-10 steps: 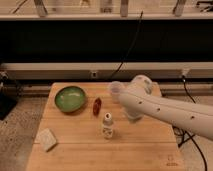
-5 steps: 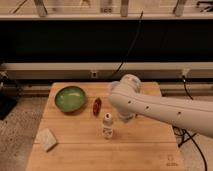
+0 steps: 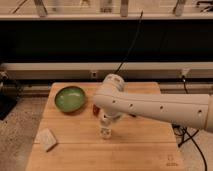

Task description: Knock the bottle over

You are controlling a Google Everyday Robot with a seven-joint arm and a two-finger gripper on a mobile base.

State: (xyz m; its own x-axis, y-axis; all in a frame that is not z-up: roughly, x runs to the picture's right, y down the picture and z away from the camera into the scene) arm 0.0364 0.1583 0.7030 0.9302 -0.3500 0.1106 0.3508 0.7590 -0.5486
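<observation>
Wooden table [image 3: 145, 145], dark backdrop behind; bottle [image 3: 105, 131] upright, right under gripper [image 3: 106, 119], top hidden by it; gripper open or closed, can't tell tbh

My white arm [image 3: 150, 106], dotted with small dark holes, ends in my pale gripper [image 3: 106, 119] at mid-table, just over the whitish bottle [image 3: 105, 132]. On the tan wooden table [image 3: 140, 145] a green bowl [image 3: 69, 98] sits far left, a red thing [image 3: 95, 109] shows right of it, and a beige block [image 3: 47, 139] lies near left.

Green bowl [image 3: 70, 98], pale block [image 3: 47, 139], wooden table [image 3: 142, 150]
</observation>
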